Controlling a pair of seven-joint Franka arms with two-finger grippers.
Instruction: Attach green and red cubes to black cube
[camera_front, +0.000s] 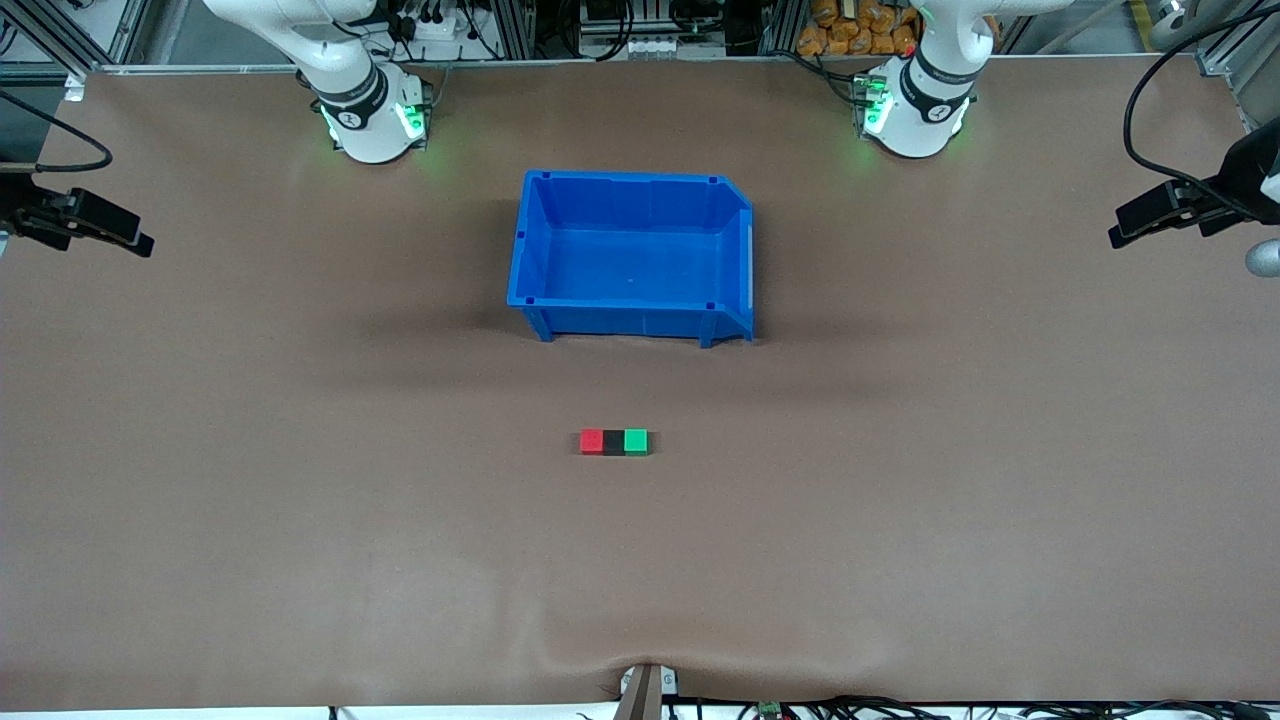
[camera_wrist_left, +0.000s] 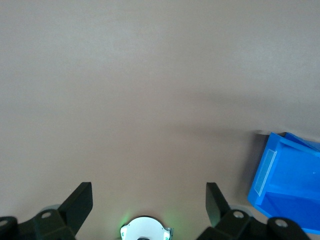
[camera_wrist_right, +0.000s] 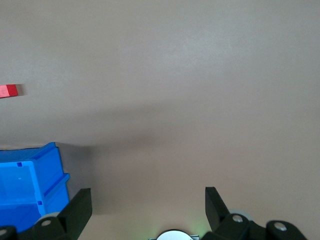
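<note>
Three tiny cubes of equal size, joined in one straight row on the brown table, faces touching with no visible gap. Red cube (camera_front: 592, 441) at the end toward the right arm, bright and plain. Black cube (camera_front: 613, 442) in the middle, matte, pressed between the other two. Green cube (camera_front: 636, 441) at the end toward the left arm, bright and plain. All flat on the surface, upright, edges aligned, lying nearer the front camera than the blue bin (camera_front: 640, 188), well apart from it.

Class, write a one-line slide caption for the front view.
Red cube, black cube and green cube joined in a row, nearer the camera than the blue bin.
</note>
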